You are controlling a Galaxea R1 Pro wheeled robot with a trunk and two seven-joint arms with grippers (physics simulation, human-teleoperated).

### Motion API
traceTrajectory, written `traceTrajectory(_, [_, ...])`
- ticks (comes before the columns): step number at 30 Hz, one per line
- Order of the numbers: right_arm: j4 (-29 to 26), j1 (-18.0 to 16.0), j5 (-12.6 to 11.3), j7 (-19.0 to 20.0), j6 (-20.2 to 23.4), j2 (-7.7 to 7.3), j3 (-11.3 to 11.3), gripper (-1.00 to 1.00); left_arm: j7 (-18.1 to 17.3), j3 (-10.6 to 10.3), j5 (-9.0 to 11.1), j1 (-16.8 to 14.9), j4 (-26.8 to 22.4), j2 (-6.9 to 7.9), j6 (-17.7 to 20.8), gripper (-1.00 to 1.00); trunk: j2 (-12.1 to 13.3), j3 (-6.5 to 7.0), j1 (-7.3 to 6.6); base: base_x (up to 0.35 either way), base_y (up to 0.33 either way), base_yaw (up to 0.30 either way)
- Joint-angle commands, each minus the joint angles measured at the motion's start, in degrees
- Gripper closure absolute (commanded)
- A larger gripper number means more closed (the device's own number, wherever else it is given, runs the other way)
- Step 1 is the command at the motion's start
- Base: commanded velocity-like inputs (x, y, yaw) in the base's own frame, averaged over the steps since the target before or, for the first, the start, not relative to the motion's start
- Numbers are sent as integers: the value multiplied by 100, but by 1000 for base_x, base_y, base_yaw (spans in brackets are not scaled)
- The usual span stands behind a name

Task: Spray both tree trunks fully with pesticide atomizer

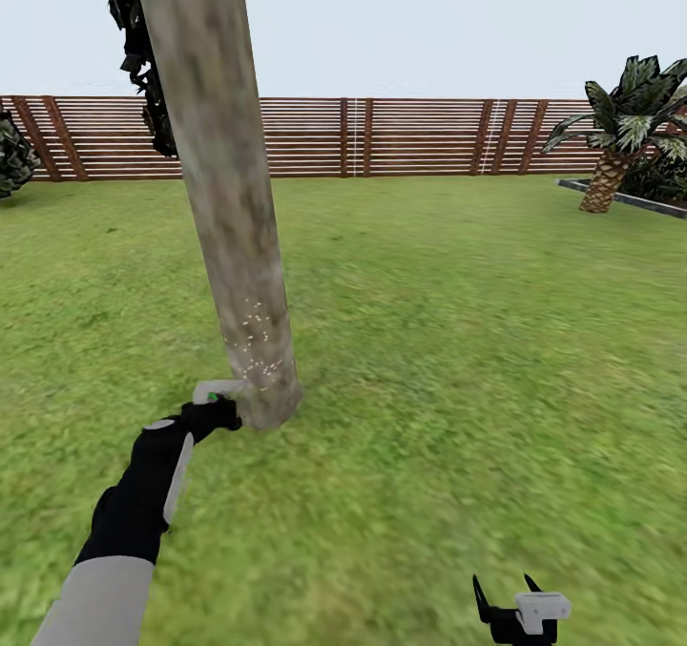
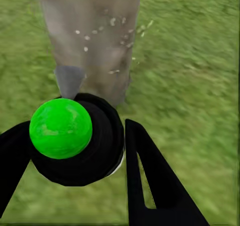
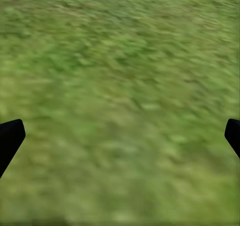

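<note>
We are seeing the pesticide atomizer point(image 2: 75, 141) sitting between the 2 fingers of the left gripper point(image 1: 218, 407), low down and right at the foot of the tree trunk point(image 1: 229, 197). In the left wrist view its dark round body is showing a bright green ball on top, and a pale grey nozzle point(image 2: 69, 80) is pointing at the bark just ahead. In the head view the left gripper's pale housing is showing just beside the trunk's base, and small pale specks point(image 1: 256, 341) are dotting the lower bark.

The trunk is rising at a slight tilt out of a green grass lawn point(image 1: 458, 341). A red-brown slatted fence point(image 1: 410, 137) is running across the back, a low palm-like plant point(image 1: 620, 131) is standing at the far right, and dark foliage point(image 1: 143, 54) is hanging behind the trunk's upper part.

The left gripper is clamping the atomizer, its black fingers point(image 2: 150, 181) pressing on either side of the body. The right gripper point(image 1: 506, 596) is hanging low over bare grass, well apart from the tree, its 2 fingers spread wide and holding nothing.
</note>
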Motion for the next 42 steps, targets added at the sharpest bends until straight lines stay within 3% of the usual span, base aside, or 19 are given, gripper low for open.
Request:
traceTrajectory(1, [0,0,0,0,0,0,0,-100,0,-27,-7,-2,-39,-11,93,100,0,0,0,0,0,0])
traceTrajectory(2, [0,0,0,0,0,0,0,-100,-1,-97,-18,-1,-98,-29,175,100,0,0,0,0,0,0])
traceTrajectory(5, [0,0,0,0,0,0,0,-100,10,-803,-36,0,-322,-78,302,100,0,0,0,0,0,0])
traceTrajectory(7, [0,0,0,0,0,0,0,-100,14,-1069,-21,1,-351,-103,319,100,0,0,0,0,0,0])
traceTrajectory(10, [0,0,0,0,0,0,0,-100,16,-1236,-5,1,-521,-148,499,100,0,0,0,0,0,0])
traceTrajectory(13, [0,0,0,0,0,0,0,-100,16,-1178,-8,1,-821,-105,607,100,0,0,0,0,0,0])
traceTrajectory(16, [0,0,2,0,0,0,0,-100,6,-746,-6,1,-970,-72,682,100,0,0,0,0,0,0])
traceTrajectory(17, [0,0,1,0,0,1,0,-100,-3,-487,2,5,-992,-64,695,100,0,0,0,0,0,0])
traceTrajectory(19, [0,0,1,0,0,5,0,-100,-9,-299,6,4,-1011,-59,701,100,0,0,0,0,0,0])
traceTrajectory(24, [0,0,6,0,0,6,0,-100,-10,-375,3,1,-1152,-123,718,100,0,0,0,0,0,0])
traceTrajectory(28, [0,0,7,0,0,8,0,-100,-6,-1035,0,1,-1213,-136,731,100,0,0,0,0,0,0])
traceTrajectory(30, [0,-1,8,0,0,9,0,-100,-3,-1188,0,1,-1222,-129,757,100,0,0,0,0,0,0])
traceTrajectory(32, [0,0,9,0,0,9,0,-100,-2,-1149,0,1,-1230,-98,778,100,0,0,0,0,0,0])
traceTrajectory(35, [0,0,9,0,0,9,0,-100,-1,-688,0,1,-1325,-73,793,100,0,0,0,0,0,0])
traceTrajectory(38, [0,0,9,0,0,9,0,-100,-1,-487,0,2,-1364,-64,799,100,0,0,0,0,0,0])
traceTrajectory(42, [0,0,9,0,0,9,0,-100,-1,-437,0,3,-1383,-49,800,100,0,0,0,0,0,0])
